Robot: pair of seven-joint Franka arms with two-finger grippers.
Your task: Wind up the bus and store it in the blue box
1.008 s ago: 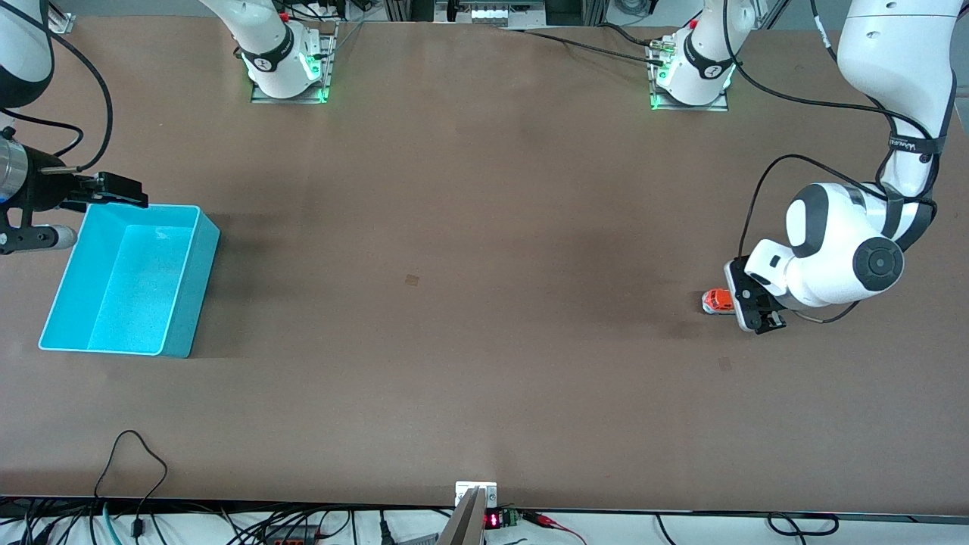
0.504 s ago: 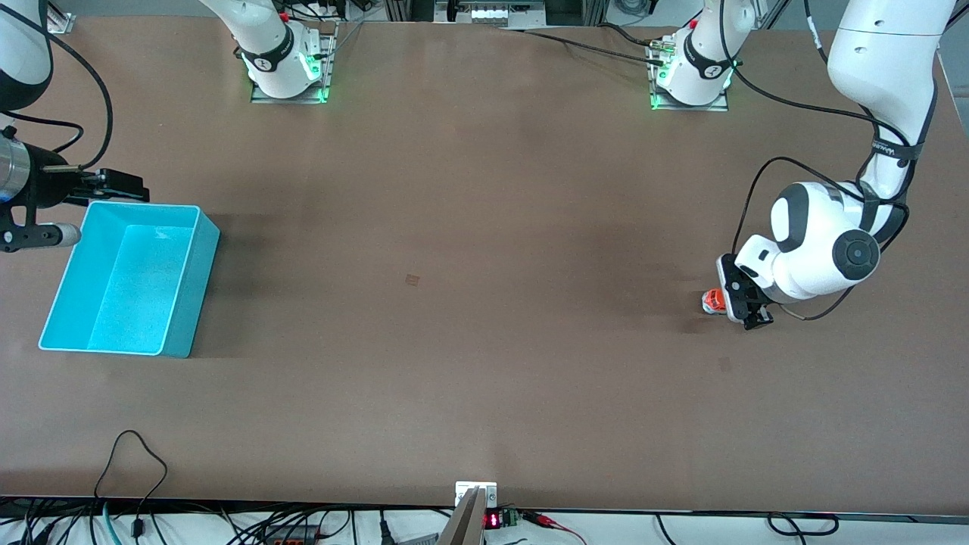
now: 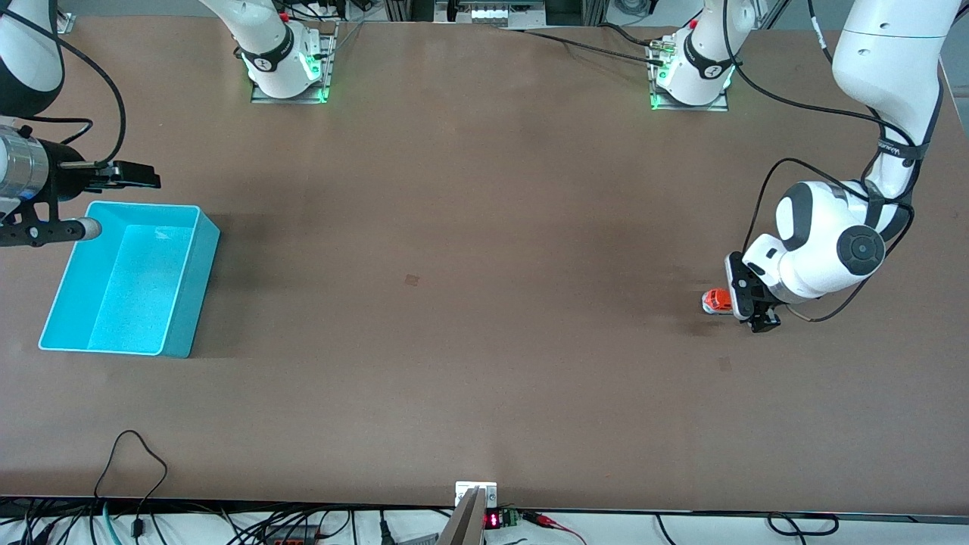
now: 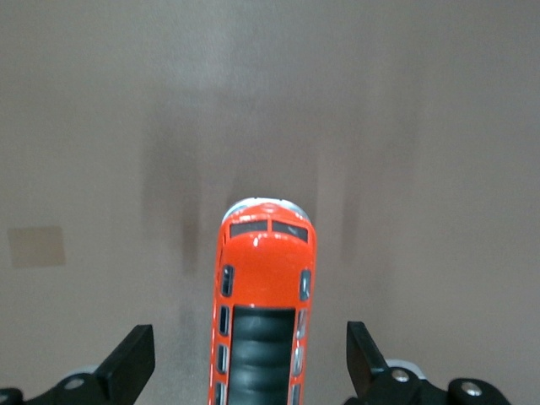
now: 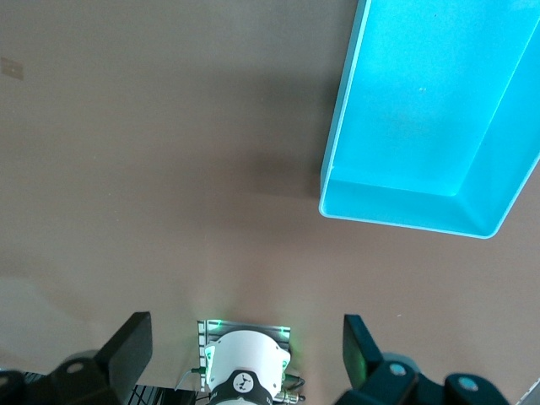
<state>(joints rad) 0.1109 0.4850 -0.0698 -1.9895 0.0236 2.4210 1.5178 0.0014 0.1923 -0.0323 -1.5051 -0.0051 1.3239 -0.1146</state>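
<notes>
Meanwhile, the blue box [image 3: 129, 280] sits upright, nothing inside.

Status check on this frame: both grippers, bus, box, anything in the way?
Left gripper open, straddling the bus, no grip yet. Right gripper open, waiting beside the blue box. Box empty. Nothing in the way.

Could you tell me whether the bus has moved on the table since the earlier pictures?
No. The bus sits at the same distance from the small dark table mark as before.
</notes>
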